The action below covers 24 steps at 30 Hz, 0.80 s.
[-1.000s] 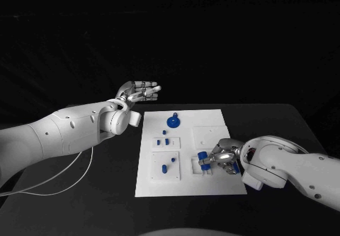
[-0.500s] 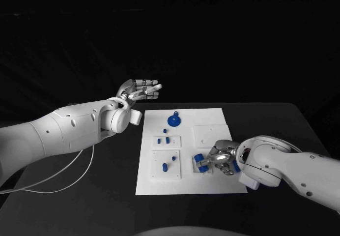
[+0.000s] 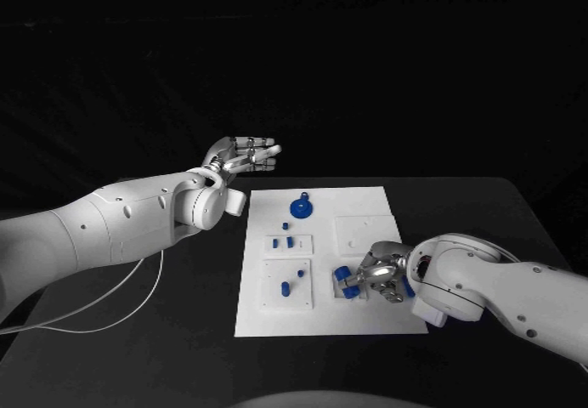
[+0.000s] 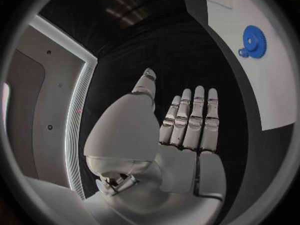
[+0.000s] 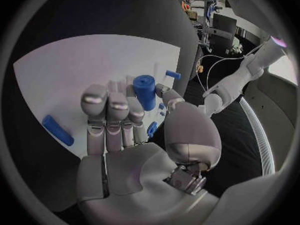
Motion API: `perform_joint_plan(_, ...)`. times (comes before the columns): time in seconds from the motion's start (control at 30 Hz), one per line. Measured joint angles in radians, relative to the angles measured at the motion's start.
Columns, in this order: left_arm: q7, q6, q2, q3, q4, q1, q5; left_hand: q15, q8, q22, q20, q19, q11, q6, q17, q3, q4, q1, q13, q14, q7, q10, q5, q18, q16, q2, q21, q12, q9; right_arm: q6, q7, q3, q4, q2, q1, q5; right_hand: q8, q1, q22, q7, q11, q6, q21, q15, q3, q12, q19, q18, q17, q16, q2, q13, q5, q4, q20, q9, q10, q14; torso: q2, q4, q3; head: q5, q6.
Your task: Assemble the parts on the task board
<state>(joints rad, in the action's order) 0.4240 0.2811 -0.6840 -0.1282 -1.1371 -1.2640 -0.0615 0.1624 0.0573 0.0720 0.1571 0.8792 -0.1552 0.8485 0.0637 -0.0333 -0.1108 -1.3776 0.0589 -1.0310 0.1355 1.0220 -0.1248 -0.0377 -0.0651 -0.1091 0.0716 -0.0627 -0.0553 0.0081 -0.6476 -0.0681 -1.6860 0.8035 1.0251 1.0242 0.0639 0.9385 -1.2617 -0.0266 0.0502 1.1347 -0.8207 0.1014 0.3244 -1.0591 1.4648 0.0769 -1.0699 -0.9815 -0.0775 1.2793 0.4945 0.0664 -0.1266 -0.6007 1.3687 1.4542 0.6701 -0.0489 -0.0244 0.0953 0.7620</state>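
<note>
The white task board (image 3: 368, 223) lies mid-table. A blue gear (image 3: 302, 208) sits near its far edge, and the left wrist view shows that gear (image 4: 253, 41) too. Small blue pegs (image 3: 283, 244) stand in a left plate, and two more (image 3: 289, 283) lie on the plate nearer me. My right hand (image 3: 377, 276) rests low over the board's near right part. It pinches a blue cylinder (image 5: 145, 91) between thumb and fingers; in the head view the cylinder (image 3: 343, 277) is just left of the hand. My left hand (image 3: 243, 155) is raised beyond the board's far left corner, fingers straight, holding nothing.
A blue peg (image 5: 57, 130) lies loose on the board (image 5: 69, 70) beside my right hand. A raised white plate (image 3: 364, 231) sits just beyond that hand. A white cable (image 3: 135, 293) hangs under my left arm, over the black table (image 3: 183, 340).
My right hand has shifted slightly left across the board with the blue cylinder. The left hand has stayed where it was.
</note>
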Motion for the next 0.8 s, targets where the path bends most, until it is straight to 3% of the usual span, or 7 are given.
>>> perform_joint_plan(0.23, 0.000, -0.003, 0.000, 0.000, 0.001, 0.000, 0.001, 0.000, 0.000, 0.000, 0.000, 0.000, 0.000, 0.000, 0.000, 0.000, 0.000, 0.000, 0.000, 0.000, 0.000, 0.000, 0.000, 0.000, 0.000, 0.000, 0.000, 0.000, 0.000, 0.000, -0.001, 0.000, 0.011, -0.009, 0.000, 0.002, 0.006, -0.011, 0.000, 0.000, 0.002, 0.007, 0.003, 0.000, 0.000, 0.004, 0.000, -0.001, -0.001, 0.003, 0.011, -0.006, -0.050, 0.000, 0.000, 0.004, -0.002, 0.000, 0.000, 0.0001, 0.0000, 0.002, -0.001)
perform_joint_plan(0.4, 0.000, -0.008, 0.000, 0.000, 0.001, 0.000, 0.010, 0.000, 0.000, 0.000, 0.000, 0.000, 0.000, 0.000, 0.000, 0.000, 0.000, 0.003, 0.000, 0.000, 0.000, 0.000, 0.000, 0.000, 0.000, 0.003, 0.000, 0.000, 0.000, -0.002, -0.002, 0.000, 0.016, -0.013, 0.002, 0.004, 0.000, -0.011, 0.000, 0.002, 0.002, 0.020, 0.006, 0.000, 0.014, 0.014, 0.000, -0.001, -0.001, 0.008, 0.011, -0.012, -0.084, -0.014, 0.000, 0.056, -0.002, 0.000, 0.000, 0.0001, 0.0003, 0.002, -0.002)
perform_joint_plan(0.63, 0.000, -0.017, -0.001, 0.000, 0.001, 0.000, 0.023, 0.000, 0.000, 0.000, 0.000, 0.000, 0.000, 0.000, 0.000, 0.000, 0.000, 0.003, 0.000, 0.000, 0.000, 0.000, 0.000, 0.000, 0.000, 0.003, 0.000, 0.000, 0.000, -0.006, -0.003, 0.001, 0.018, -0.020, 0.002, 0.004, -0.001, -0.011, -0.001, 0.000, 0.002, 0.024, 0.008, 0.001, 0.024, 0.014, 0.000, -0.001, -0.002, 0.008, 0.011, -0.012, -0.113, -0.024, 0.000, 0.074, -0.002, 0.002, 0.000, 0.0000, 0.0004, 0.001, -0.005)
perform_joint_plan(0.8, 0.000, -0.023, -0.001, 0.000, 0.001, 0.000, 0.030, 0.000, 0.000, 0.000, 0.000, 0.000, 0.000, 0.000, 0.000, 0.000, 0.000, 0.003, 0.000, 0.000, 0.000, 0.000, 0.000, 0.000, 0.000, 0.003, 0.000, 0.000, 0.000, -0.008, -0.003, 0.002, 0.019, -0.021, 0.002, 0.004, -0.001, -0.014, -0.002, 0.001, 0.001, 0.026, 0.008, 0.001, 0.043, 0.014, 0.000, -0.001, -0.002, 0.008, 0.014, -0.012, -0.157, -0.043, 0.000, 0.088, -0.002, 0.004, 0.000, 0.0001, 0.0004, 0.001, -0.003)
